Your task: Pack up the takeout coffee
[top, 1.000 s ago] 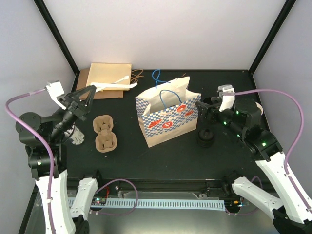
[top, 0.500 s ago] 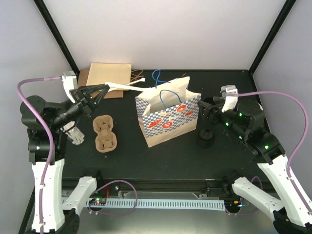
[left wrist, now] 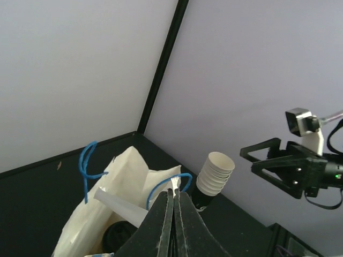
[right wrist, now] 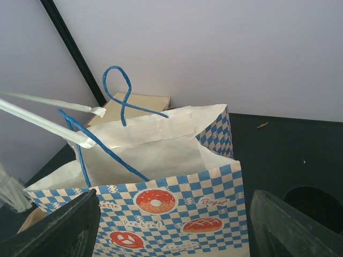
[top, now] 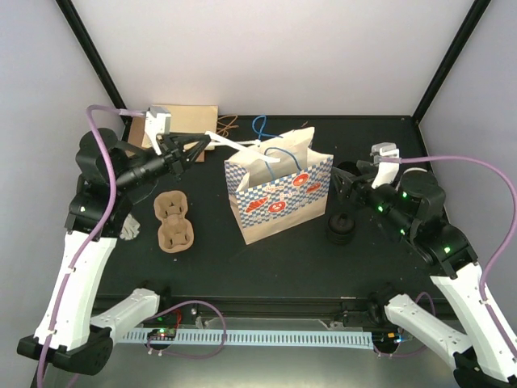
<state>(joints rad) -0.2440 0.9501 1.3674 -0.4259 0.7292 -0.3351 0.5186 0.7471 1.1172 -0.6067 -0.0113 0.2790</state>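
Takeout coffee, sought as one lidded cup, stands nowhere on the bare parts of the black table (top: 266,263) in the overhead view. In the left wrist view a dark round shape (left wrist: 119,234) low inside the blue-checked white paper bag with blue cord handles (top: 279,198) may be its lid, but this cannot be confirmed. The right wrist view shows only the bag's pale inner walls, not its floor.

Left gripper (top: 207,138): jaws clenched on two long white paper-wrapped straws (top: 230,141), whose far ends reach over the bag's open mouth. Right gripper (top: 336,183): jaws spread wide, grasping nothing, facing the bag's right wall from just beside it.

Judged stage: late. The drink seems already bagged and the straws are poised for insertion. What is left is to lower and release the straws, then draw both arms clear.

Apparently unused items are a tall stack of nested cream cups (left wrist: 214,171) beyond the bag, a short stack of black plastic lids (top: 340,229), a brown moulded-pulp two-cup carrier (top: 174,220) with both wells empty, and flat brown paper bags (top: 182,125) at the rear left.
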